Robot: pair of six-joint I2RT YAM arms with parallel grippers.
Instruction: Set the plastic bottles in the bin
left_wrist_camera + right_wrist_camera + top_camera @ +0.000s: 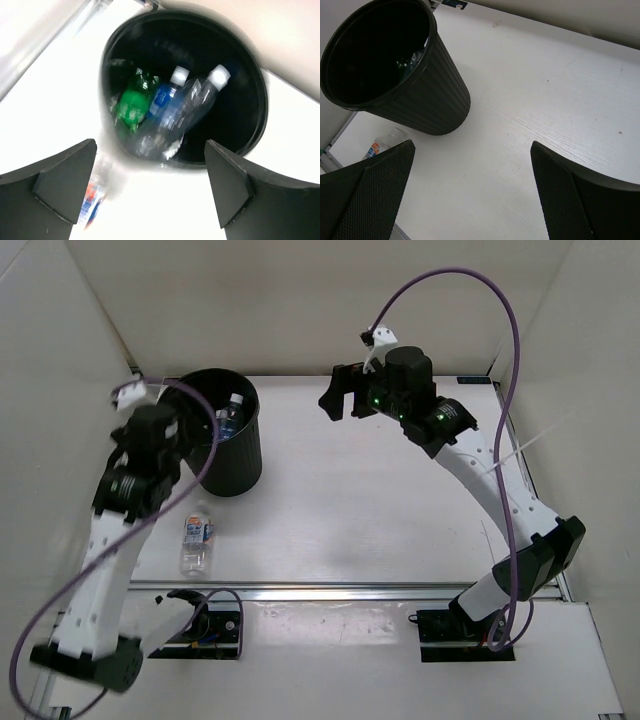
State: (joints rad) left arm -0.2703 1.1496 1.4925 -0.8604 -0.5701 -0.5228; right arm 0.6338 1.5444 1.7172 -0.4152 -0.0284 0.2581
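The black bin [240,462] stands at the table's far left. Inside it lie a green bottle [132,102], a clear bottle with a blue label [162,97] and a plain clear bottle [195,100]. A fourth bottle, clear with a white-orange label [197,537], lies on the table in front of the bin, and shows blurred in the left wrist view [92,197]. My left gripper [192,440] hovers over the bin's left rim, open and empty [150,167]. My right gripper [337,400] hangs open and empty above the table right of the bin [472,150].
White walls close the table in at the back and both sides. A metal rail [340,590] runs along the near edge, between the two arm bases. The right wrist view shows the bin's ribbed wall [435,100] and bare white tabletop [545,90].
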